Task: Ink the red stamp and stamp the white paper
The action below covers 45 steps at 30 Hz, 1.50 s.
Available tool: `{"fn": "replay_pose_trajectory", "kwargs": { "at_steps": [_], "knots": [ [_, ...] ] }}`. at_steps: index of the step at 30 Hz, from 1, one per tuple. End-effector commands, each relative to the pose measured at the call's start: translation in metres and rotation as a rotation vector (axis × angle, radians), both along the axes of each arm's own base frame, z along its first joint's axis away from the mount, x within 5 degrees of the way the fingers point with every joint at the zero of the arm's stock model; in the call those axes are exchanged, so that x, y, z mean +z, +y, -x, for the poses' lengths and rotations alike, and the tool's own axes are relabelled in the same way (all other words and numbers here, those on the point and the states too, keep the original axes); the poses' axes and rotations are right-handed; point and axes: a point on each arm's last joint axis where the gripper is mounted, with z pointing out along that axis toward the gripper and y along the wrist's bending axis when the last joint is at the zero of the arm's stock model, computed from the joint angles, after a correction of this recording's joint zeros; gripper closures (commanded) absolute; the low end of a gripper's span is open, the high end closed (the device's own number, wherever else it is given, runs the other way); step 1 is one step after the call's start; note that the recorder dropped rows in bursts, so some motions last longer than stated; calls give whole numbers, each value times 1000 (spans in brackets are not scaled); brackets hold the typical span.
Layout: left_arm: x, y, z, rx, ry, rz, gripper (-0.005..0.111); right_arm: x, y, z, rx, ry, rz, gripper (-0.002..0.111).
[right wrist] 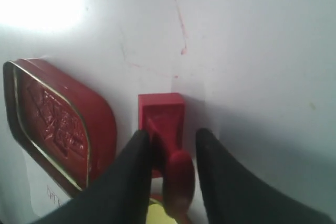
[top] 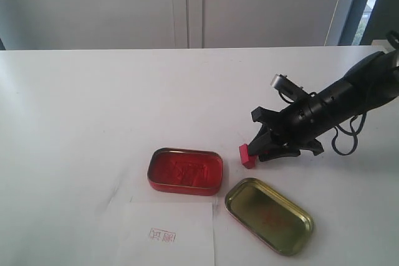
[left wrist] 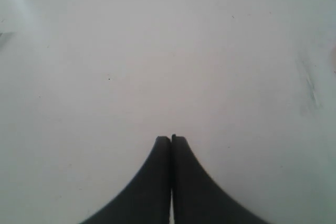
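Note:
The red stamp point(top: 247, 156) lies on its side on the white table, just right of the open red ink tin point(top: 185, 171). My right gripper point(top: 257, 151) is low over it. In the right wrist view the right gripper point(right wrist: 173, 135) is open, its fingers on either side of the red stamp point(right wrist: 161, 116). One finger is against the stamp, and a gap shows at the other. The white paper point(top: 168, 235) lies at the front edge with a red print on it. In the left wrist view my left gripper point(left wrist: 171, 139) is shut and empty over bare table.
The gold tin lid point(top: 269, 215) lies open side up, front right of the ink tin and close below the right gripper. The ink tin point(right wrist: 58, 124) sits right beside the stamp. Faint red ink marks streak the table beyond the stamp.

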Motion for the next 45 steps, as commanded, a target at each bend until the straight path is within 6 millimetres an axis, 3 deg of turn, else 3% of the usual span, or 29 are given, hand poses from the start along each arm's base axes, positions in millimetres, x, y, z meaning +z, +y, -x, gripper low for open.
{"fn": "replay_pose_trajectory", "kwargs": {
  "at_steps": [1,6,34,42,45],
  "knots": [
    [-1,0,0,3,-4,5,107,-2,-4,0,-10,2,22,76],
    [-1,0,0,3,-4,5,107,-2,-4,0,-13,0,28,71],
    [-1,0,0,3,-4,5,107,7,-26,0,-25,-18,98,71],
    [-1,0,0,3,-4,5,107,28,-43,0,-58,-60,112,72],
    [-1,0,0,3,-4,5,107,36,-44,3,-26,-70,126,77]
  ]
}}
